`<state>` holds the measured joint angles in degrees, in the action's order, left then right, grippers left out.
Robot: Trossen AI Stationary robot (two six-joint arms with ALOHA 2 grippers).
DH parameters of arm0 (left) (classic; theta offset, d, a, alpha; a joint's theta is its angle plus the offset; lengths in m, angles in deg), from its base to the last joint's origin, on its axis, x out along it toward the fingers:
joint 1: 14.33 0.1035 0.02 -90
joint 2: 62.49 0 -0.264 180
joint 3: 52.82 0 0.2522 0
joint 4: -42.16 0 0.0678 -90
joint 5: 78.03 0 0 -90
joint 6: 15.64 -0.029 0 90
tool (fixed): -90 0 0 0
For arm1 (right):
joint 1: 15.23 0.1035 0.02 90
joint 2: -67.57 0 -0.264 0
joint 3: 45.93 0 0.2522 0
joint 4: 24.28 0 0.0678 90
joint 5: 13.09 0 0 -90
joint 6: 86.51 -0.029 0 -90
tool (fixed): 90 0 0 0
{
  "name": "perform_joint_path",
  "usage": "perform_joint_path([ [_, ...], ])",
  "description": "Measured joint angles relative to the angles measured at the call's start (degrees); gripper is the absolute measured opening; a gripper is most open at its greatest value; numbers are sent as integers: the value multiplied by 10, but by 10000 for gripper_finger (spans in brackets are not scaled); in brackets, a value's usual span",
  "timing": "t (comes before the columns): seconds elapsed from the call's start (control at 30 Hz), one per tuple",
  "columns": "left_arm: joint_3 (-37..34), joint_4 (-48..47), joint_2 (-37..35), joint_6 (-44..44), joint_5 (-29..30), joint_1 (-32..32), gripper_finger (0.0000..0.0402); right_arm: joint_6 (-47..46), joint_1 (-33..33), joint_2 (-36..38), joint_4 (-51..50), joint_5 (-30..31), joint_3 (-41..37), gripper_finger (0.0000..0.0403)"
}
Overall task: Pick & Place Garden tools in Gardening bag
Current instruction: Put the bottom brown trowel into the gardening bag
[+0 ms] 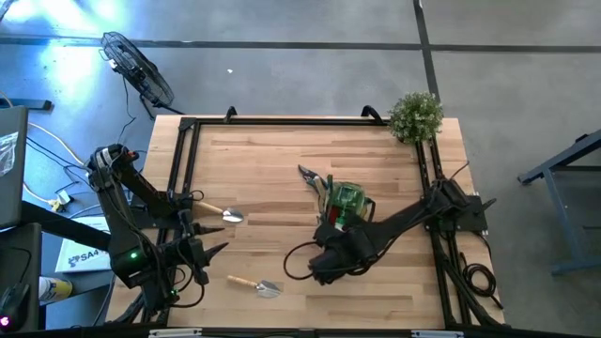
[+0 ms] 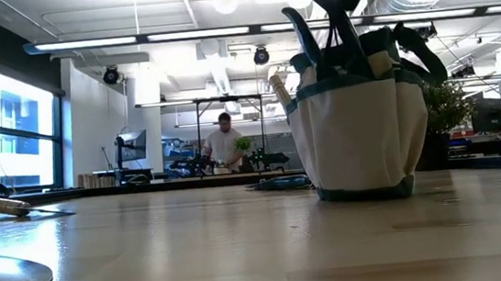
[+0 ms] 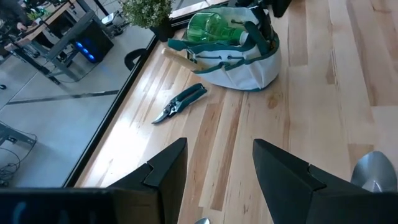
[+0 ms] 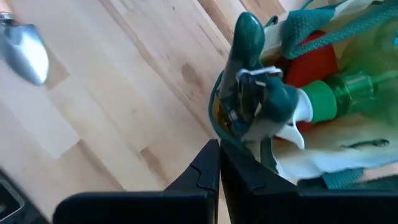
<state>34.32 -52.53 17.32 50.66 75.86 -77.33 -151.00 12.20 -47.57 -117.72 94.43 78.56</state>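
We see the bag (image 1: 344, 208) standing near the middle of the table (image 1: 282, 155), toward its right side, with a green spray bottle (image 4: 339, 93) and a red piece (image 4: 310, 65) inside. The right gripper (image 4: 219, 163) hovers at the bag's near rim, its fingers pressed together beside a pair of green-handled shears (image 4: 249, 81) stuck in a pocket. Another pair of shears (image 3: 180, 102) lies on the table beyond the bag. Two trowels (image 1: 223, 213) (image 1: 254, 284) lie near the left edge, by the left gripper (image 3: 217, 171), whose fingers are spread and hold nothing.
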Motion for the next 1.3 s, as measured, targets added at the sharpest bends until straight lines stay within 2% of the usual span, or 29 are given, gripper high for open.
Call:
perform_joint_path([
  [0.17,0,0,0,0,17,0,175,-32,17,27,-28,10,0,3],
  [0.3,0,9,0,2,56,0,175,-91,45,55,-92,32,0,3],
  [0.43,0,52,0,0,83,15,175,-141,83,90,-103,50,-4,3],
  [0.6,1,133,2,0,83,65,175,-156,129,120,-103,142,-4,3],
  [0.7,1,168,16,-5,62,113,175,-125,142,126,-103,196,-4,3],
  [0.8,1,179,23,-35,26,157,175,-75,149,126,-103,236,-4,3],
  [0.87,1,179,24,-58,-18,183,175,-46,150,126,-103,247,-4,3],
  [1.1,31,177,20,-127,-278,251,175,55,150,126,-103,240,-4,3],
  [1.3,37,212,21,-155,-441,263,175,147,141,126,-103,239,-4,3],
])
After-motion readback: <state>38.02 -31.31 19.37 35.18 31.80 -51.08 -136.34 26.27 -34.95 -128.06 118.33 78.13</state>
